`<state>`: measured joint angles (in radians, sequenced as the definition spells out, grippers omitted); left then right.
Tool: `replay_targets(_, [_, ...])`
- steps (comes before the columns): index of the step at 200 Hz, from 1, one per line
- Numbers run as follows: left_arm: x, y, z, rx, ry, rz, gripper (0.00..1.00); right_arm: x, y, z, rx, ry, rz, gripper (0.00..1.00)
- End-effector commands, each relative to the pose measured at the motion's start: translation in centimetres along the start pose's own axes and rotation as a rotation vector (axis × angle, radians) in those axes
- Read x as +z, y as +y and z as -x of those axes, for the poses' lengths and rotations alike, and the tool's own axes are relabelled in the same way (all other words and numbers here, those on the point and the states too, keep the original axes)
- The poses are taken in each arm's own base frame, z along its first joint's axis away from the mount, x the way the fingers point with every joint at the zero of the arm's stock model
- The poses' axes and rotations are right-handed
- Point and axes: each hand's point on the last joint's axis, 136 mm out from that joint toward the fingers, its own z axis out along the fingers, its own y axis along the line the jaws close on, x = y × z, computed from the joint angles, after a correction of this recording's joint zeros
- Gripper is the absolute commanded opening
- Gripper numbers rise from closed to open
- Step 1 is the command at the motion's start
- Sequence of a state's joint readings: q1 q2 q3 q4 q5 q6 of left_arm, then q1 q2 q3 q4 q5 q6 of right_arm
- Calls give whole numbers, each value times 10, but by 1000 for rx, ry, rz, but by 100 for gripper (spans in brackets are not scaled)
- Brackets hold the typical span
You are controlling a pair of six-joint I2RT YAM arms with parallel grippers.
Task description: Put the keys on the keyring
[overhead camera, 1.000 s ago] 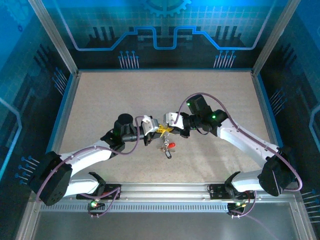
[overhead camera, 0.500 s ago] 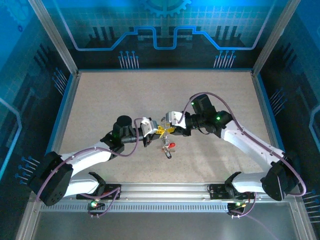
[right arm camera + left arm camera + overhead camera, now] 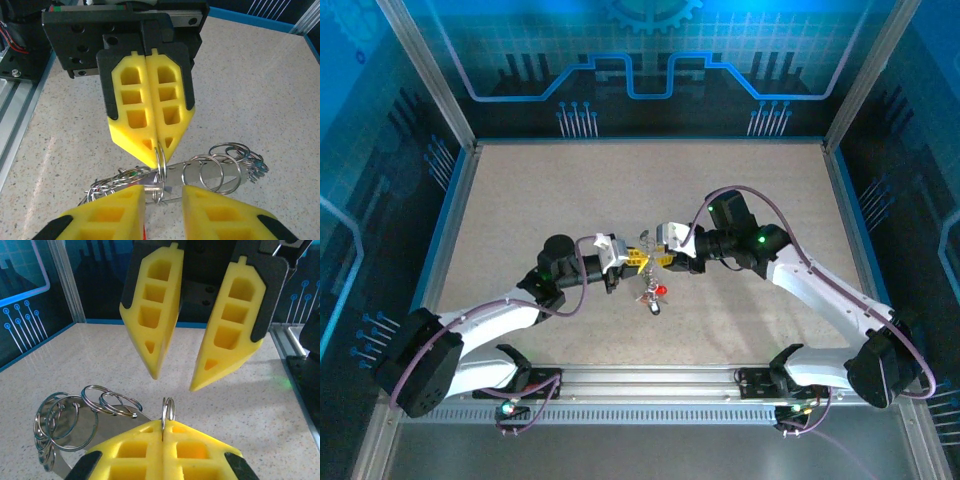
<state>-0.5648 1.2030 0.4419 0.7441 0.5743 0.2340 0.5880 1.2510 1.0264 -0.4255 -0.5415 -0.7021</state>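
Note:
My left gripper [image 3: 162, 427] is shut on a small silvery split ring [image 3: 168, 411] that stands edge-on above its yellow pads. A flat metal strip [image 3: 200, 172] and several more silvery rings [image 3: 109, 402] hang off that ring. Tiny keys dangle in the bunch [image 3: 652, 296], one with a red head [image 3: 661, 290]. Facing it, my right gripper [image 3: 162, 192] is open, its fingers on either side of the held ring [image 3: 160, 157] without touching it. In the top view the left gripper [image 3: 632, 259] and right gripper [image 3: 663, 260] meet tip to tip. I cannot pick out the large dark keyring hoop.
The speckled beige table [image 3: 520, 200] lies below, bounded by aluminium rails [image 3: 650, 378] at the near edge and blue panel walls [image 3: 640, 80] on the other sides. The left arm's black wrist block [image 3: 125, 30] looms close behind its fingers.
Both grippers have risen slightly together, carrying the key bunch along. The left arm's elbow has swung a little to the left.

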Motion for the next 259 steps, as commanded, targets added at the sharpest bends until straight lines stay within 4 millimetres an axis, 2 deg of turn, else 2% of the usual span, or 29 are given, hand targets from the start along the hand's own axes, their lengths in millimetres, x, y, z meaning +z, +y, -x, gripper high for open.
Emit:
replay_targets(1, [-4, -4, 28, 35, -106, -26, 0, 3, 2, 4, 16, -31, 30, 23])
replay_targets(24, [-4, -3, 28, 37, -120, -19, 0, 7, 5, 5, 19, -34, 46, 23])
replay_targets(52, [-5, -3, 32, 37, -130, -17, 0, 11, 4, -4, 47, 2, 47, 22])
replay_targets(72, [-5, -2, 31, 40, -132, -14, 0, 12, 1, -10, 73, 26, 29, 10])
replay_targets(98, [-6, -3, 35, 40, -152, -13, 0, 12, -1, -14, 98, 38, 33, 6])
replay_targets(111, [-6, -2, 36, 42, -162, -10, 0, 12, 0, -14, 101, 38, 42, 0])
replay_targets(150, [-5, -1, 37, 32, -185, -10, 0, 13, 0, -13, 106, 39, 57, 0])
replay_targets(162, [-4, -1, 34, 28, -178, -12, 0, 12, 0, -10, 101, 24, 51, 16])
replay_targets(174, [-3, -1, 33, 19, -178, -18, 0, 10, 2, -4, 84, -16, 54, 19])
replay_targets(202, [-2, -2, 30, 9, -177, -24, 0, 2, 1, 8, 46, -79, 30, 19])
replay_targets(239, [-1, -3, 30, 6, -179, -39, 0, -2, -4, 12, 33, -100, 8, 19])
replay_targets(259, [1, -2, 29, 9, -177, -41, 0, -1, -2, 13, 34, -104, 28, 11])
